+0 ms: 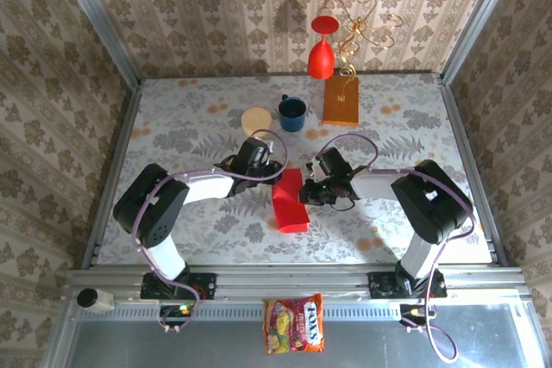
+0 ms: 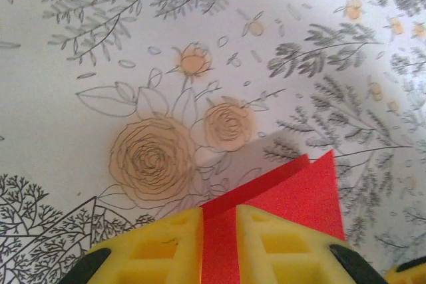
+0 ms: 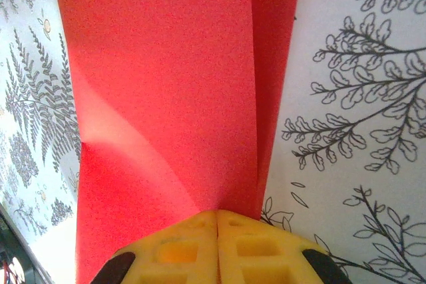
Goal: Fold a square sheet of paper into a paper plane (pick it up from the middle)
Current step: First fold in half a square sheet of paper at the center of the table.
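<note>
Mid-table, right tool (image 3: 218, 216) clamps red sheet (image 1: 289, 204) edge; left tool (image 2: 219, 209), seemingly ajar, straddles another.

red paper (image 1: 291, 204): just one;
mug (image 1: 291, 113): one;
vase (image 1: 321, 56): one;
block (image 1: 341, 101): one;
tan disc (image 1: 255, 120): one;
wire ornament (image 1: 366, 28): one;
snack bag (image 1: 294, 324): one;
arms (image 1: 194, 187): two

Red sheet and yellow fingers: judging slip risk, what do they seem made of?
Sheet: thin matte paper, probably; it holds sharp creases and bends softly. Right fingers: matte yellow moulded plastic or rubber by the look, with recessed pockets; which, I cannot tell.
</note>
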Tool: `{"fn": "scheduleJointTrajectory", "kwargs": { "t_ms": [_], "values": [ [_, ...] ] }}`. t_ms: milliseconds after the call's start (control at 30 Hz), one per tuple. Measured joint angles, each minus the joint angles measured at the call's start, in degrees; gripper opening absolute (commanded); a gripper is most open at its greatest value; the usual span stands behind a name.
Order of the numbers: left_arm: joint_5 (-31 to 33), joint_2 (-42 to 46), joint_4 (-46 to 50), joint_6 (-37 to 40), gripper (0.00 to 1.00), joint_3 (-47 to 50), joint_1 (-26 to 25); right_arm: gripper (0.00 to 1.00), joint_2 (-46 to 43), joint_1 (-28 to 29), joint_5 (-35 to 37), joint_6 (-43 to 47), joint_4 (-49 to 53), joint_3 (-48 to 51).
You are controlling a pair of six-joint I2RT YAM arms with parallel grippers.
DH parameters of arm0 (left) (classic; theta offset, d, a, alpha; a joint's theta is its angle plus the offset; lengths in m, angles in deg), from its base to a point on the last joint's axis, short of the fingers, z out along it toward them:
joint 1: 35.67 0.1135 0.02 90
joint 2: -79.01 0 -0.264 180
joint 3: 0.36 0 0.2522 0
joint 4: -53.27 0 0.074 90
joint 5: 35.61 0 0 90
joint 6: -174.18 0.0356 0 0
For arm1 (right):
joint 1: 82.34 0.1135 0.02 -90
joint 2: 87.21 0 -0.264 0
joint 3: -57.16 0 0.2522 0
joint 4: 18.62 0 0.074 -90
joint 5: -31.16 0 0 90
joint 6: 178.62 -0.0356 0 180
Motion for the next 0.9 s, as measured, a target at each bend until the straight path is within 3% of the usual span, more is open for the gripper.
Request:
{"fn": "scheduleJointTrajectory", "kwargs": {
  "t_ms": [333, 567, 900],
  "values": [
    [-0.22, -3.56, -1.73, 0.33, 0.21, 0.0, 0.76, 0.07, 0.22, 0.0, -0.07, 0.0, -0.59, 0.02],
    [-0.55, 1.79, 0.98, 0.44, 0.23, 0.0, 0.63, 0.07, 0.22, 0.0, -0.04, 0.0, -0.61, 0.02],
    [-3.19, 8.87, 2.69, -0.24, 0.19, 3.06, -6.75, 0.07, 0.31, -0.07, -0.2, 0.0, -0.66, 0.0]
  ]
}}
